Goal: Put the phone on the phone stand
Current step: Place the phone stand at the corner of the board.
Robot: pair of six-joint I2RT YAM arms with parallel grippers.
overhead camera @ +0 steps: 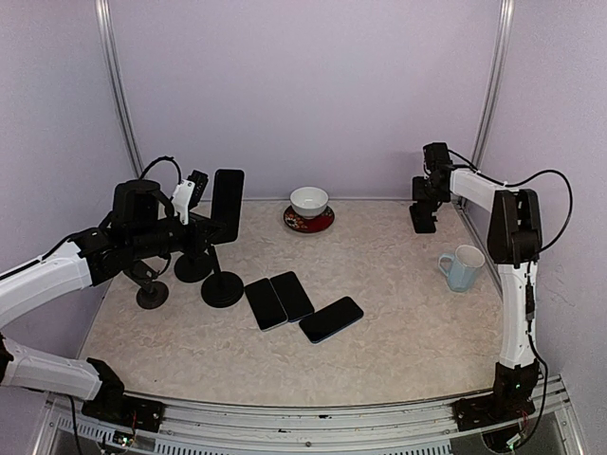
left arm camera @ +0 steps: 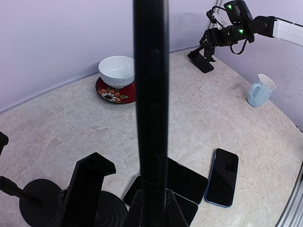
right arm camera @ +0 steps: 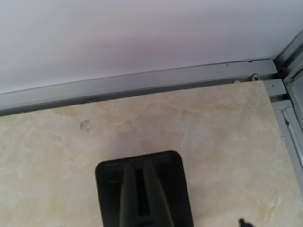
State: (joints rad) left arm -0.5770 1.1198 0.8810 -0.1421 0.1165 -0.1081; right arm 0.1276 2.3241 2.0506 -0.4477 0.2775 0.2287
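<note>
Phone [overhead camera: 229, 194], slim glossy black slab, stands upright clamped in left pincer [overhead camera: 216, 227]; right pincer [right arm camera: 136, 172] open or closed, cannot tell.

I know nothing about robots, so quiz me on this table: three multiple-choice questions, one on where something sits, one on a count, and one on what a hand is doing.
1. Where does the white bowl sit?
A. on a red saucer
B. on a stack of books
C. in a drawer

2. How many phones lie flat on the table?
A. one
B. three
C. six

3. What is the left hand doing?
A. gripping a phone upright
B. lying empty on the table
C. lifting a spoon

Answers:
1. A. The bowl rests on the saucer near the back wall.
2. B. The flat phones lie side by side mid-table.
3. A. Its fingers clamp the lower end of the held phone.
</note>
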